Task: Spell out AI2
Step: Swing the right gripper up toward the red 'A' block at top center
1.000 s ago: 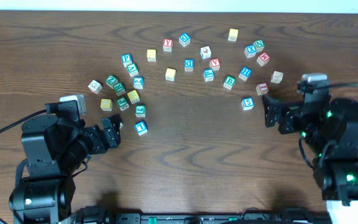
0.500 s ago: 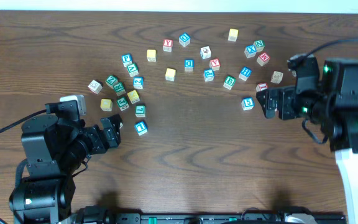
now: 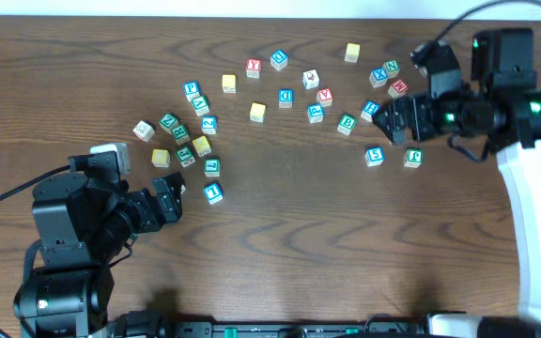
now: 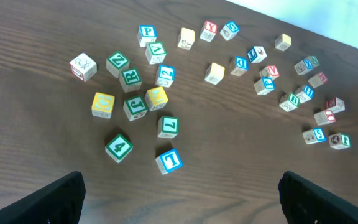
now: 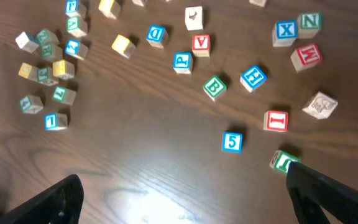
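The red "A" cube [image 3: 324, 95] [image 5: 201, 43] lies in the far middle of the scattered cubes. Near my right gripper's right finger lies the red "I" cube [image 5: 276, 121]; overhead, the gripper hides it. A blue-faced cube that reads as "2" [image 4: 165, 75] [image 3: 208, 124] sits in the left cluster. My right gripper [image 3: 388, 120] [image 5: 182, 193] hovers open over the right-hand cubes, holding nothing. My left gripper [image 3: 170, 195] [image 4: 181, 199] is open and empty near the table's front left, just short of the blue "1" cube [image 4: 169, 160].
Several other lettered cubes are spread across the far half of the wooden table [image 3: 299, 235]. A blue "5" cube [image 5: 232, 141] and a green cube [image 5: 283, 160] lie close to my right gripper's right finger. A red "Y" cube [image 3: 253, 68] sits at the back.
My right arm has swung from the front right toward the far right, out over the right-hand cubes, now covering the "I" cube overhead. The left arm has not moved.
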`<state>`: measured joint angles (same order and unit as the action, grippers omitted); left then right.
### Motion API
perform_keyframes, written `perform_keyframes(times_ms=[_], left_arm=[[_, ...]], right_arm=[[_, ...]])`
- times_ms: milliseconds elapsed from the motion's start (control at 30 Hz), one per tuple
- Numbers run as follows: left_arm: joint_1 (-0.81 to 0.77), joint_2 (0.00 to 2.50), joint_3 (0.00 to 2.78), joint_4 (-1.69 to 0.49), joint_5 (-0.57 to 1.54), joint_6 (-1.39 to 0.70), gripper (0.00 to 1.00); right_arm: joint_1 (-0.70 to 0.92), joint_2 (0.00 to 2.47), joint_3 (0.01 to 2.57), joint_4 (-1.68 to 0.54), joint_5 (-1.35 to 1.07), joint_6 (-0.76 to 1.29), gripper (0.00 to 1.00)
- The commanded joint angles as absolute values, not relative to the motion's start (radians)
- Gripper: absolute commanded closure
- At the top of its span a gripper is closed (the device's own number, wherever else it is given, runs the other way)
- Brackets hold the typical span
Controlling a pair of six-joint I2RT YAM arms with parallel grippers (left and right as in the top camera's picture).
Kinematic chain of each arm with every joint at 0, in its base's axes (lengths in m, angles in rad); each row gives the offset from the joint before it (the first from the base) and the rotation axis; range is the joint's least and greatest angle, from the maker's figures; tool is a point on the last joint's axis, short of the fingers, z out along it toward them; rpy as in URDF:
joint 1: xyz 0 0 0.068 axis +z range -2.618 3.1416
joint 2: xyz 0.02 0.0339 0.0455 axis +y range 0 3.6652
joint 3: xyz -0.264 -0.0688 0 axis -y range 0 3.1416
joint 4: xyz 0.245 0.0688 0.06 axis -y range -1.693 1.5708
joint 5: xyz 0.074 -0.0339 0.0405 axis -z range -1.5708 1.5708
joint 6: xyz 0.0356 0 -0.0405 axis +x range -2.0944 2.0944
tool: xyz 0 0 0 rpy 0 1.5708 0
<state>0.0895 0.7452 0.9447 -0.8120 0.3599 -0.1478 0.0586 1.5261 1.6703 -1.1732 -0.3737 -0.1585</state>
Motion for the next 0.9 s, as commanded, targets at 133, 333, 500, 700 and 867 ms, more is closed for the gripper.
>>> perform_keyframes(times_ms=[133,333,500,700,867], left_arm=[[0.088,0.744,0.958,-0.815,0.35,-0.128,0.02],[0.088,0.744,0.958,-0.815,0.35,-0.128,0.02],[0.088,0.744,0.958,-0.815,0.35,-0.128,0.02],[0.088,0.744,0.958,-0.815,0.35,-0.128,0.02],[0.088,0.744,0.958,-0.815,0.35,-0.128,0.02]], right_arm=[[0.117,1.714,1.879,-1.232,-0.356,-0.188,0.01],[0.17,1.898,2.114,-1.332,-0.273,-0.187,0.01],[0.208,2.005,2.252,-1.338,-0.222,-0.184,0.01],[0.255,2.088,2.306,-1.324,-0.128,-0.181,0.01],[0.289,2.145,2.306,-1.292,-0.054,-0.181,0.01]])
